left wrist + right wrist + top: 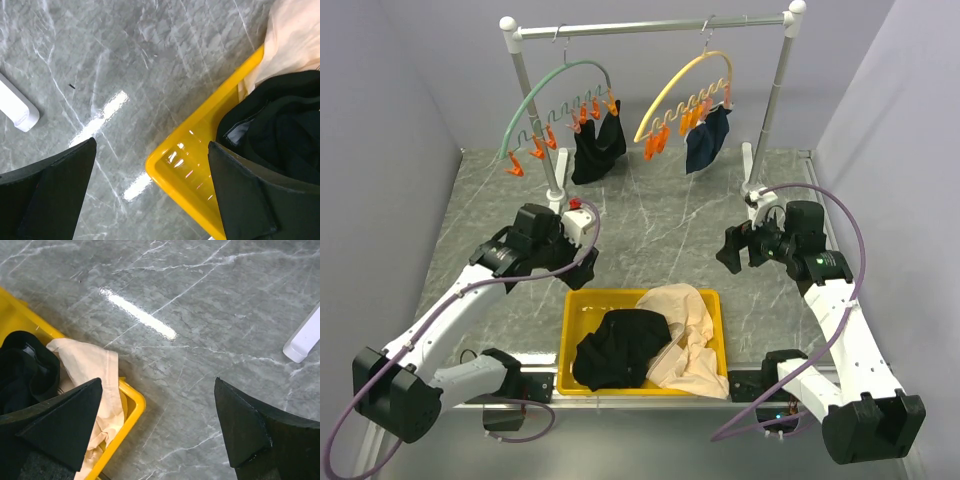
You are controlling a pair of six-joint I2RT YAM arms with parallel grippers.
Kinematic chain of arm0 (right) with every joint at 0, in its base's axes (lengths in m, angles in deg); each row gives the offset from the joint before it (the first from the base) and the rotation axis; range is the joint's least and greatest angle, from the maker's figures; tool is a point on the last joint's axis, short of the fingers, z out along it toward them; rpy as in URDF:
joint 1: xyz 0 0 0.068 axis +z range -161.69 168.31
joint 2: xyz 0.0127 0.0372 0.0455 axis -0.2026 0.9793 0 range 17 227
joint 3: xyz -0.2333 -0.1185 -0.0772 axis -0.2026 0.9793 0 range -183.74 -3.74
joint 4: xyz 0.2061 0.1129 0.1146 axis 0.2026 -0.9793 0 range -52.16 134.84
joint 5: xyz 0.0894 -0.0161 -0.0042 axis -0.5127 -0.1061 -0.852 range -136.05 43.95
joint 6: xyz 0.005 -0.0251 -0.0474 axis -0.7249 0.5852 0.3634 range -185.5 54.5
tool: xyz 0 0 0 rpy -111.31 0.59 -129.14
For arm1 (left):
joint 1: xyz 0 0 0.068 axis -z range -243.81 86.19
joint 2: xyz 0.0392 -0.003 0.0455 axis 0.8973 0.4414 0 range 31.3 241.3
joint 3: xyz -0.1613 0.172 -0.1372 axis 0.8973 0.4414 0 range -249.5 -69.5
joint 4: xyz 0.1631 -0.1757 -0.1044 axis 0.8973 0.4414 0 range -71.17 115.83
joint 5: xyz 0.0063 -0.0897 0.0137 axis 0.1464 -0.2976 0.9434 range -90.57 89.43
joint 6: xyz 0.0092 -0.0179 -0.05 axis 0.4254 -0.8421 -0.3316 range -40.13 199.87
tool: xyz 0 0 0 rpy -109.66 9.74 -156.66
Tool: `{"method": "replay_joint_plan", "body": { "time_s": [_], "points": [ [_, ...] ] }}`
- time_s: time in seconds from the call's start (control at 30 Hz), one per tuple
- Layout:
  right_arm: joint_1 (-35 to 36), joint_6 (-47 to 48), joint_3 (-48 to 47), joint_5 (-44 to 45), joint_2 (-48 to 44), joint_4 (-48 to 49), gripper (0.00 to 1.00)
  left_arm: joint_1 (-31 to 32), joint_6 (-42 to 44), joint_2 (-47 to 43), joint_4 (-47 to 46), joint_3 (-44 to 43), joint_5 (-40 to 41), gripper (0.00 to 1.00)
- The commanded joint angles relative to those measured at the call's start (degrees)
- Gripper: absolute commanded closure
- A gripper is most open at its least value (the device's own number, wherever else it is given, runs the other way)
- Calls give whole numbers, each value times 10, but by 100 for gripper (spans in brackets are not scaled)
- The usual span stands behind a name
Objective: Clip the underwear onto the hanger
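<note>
We are looking at the underwear (620,347), which is lying crumpled in the left half of a yellow bin (564,345) at the near edge of the table (660,215), between the two arms. It is showing as a plain black, soft heap of folds, and in the left wrist view a greyish band edge is peeking out of it. A beige garment (688,335) is sharing the bin, filling the right half, touching the underwear and draping over the right rim.

The left claw (151,147) is hovering over the bin's far left corner, its jaws spread wide and gripping nothing. The right claw (159,385) is hanging over bare table just beyond the bin's far right corner, equally wide and empty.

At the far side, the hanger (685,75) is hanging from the right part of a white rack (650,27), with orange clips (657,143) lining its wavy wire and a navy garment (707,138) dangling from its right end. A green hanger (555,85) is hanging to its left, carrying a black garment (597,145).
</note>
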Motion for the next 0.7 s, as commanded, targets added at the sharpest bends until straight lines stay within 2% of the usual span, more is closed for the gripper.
{"method": "replay_joint_plan", "body": {
  "time_s": [0.0, 0.03, 0.07, 0.17, 0.23, 0.3, 0.4, 0.5, 0.67],
  "points": [
    [3, 20, -21, 6, -1, 5, 0, 0, 22, 2, 22, -39, -2, 1],
    [3, 26, -24, 2, -1, 0, 0, -1, 43, -1, 37, -45, -19, 1],
    [3, 41, -27, -4, 0, -10, 0, 0, 105, -2, 56, -56, -68, 1],
    [3, 61, -34, -18, 8, -30, 0, 6, 207, -7, 123, -51, -123, 1],
    [3, 68, -37, -24, 13, -38, 0, 22, 238, -8, 149, -44, -135, 1],
    [3, 81, -39, -32, 17, -52, 0, 35, 318, -14, 212, -36, -185, 1],
    [3, 85, -44, -37, 22, -65, 0, 65, 376, -45, 234, -7, -222, 1],
    [4, 82, -44, -43, 31, -65, 0, 98, 417, -68, 237, 26, -235, 1],
    [7, 75, -57, -43, 49, -72, 0, 143, 512, -57, 287, 55, -244, 8]
  ]
}}
